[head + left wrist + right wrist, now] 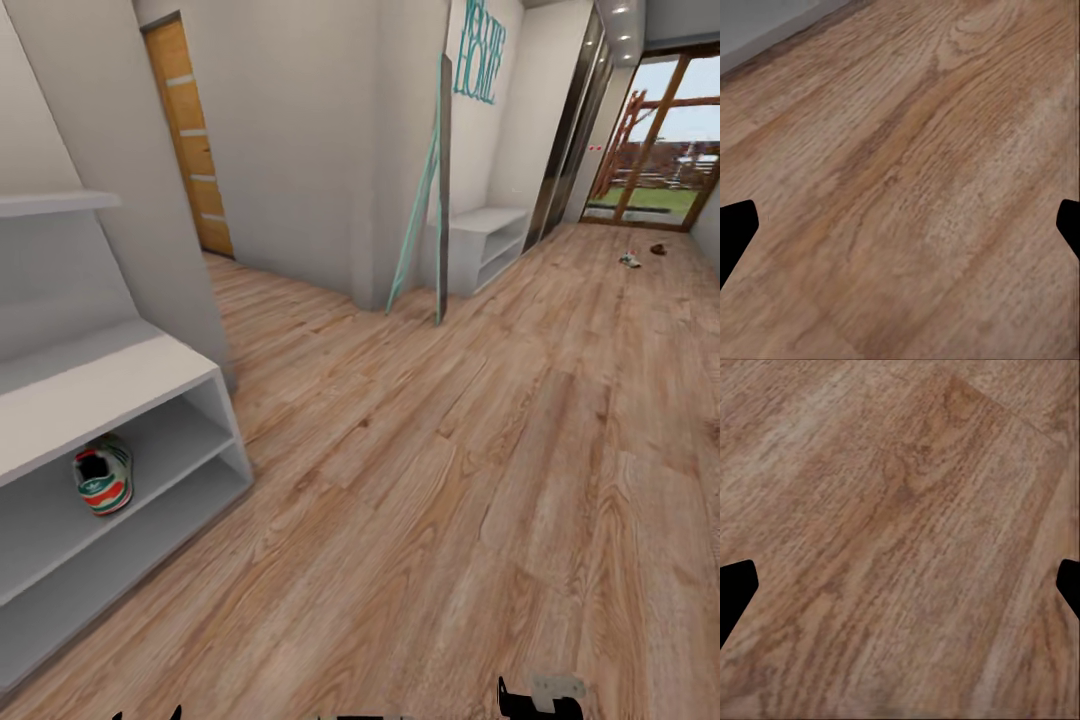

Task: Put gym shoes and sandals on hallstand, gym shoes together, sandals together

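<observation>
Wood-plank corridor floor point(450, 480) under both spread, empty jaws; white green-striped sneaker point(103, 476) shelved (drive on toward far shoes).

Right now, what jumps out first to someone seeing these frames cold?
One gym shoe already sits on the upper open shelf of the pale grey hallstand at the head view's left. Far down the wood corridor floor, near the glass door, lie a second gym shoe and a small dark item, too small to identify. Both wrist views show bare planks between wide-open fingers.
</observation>
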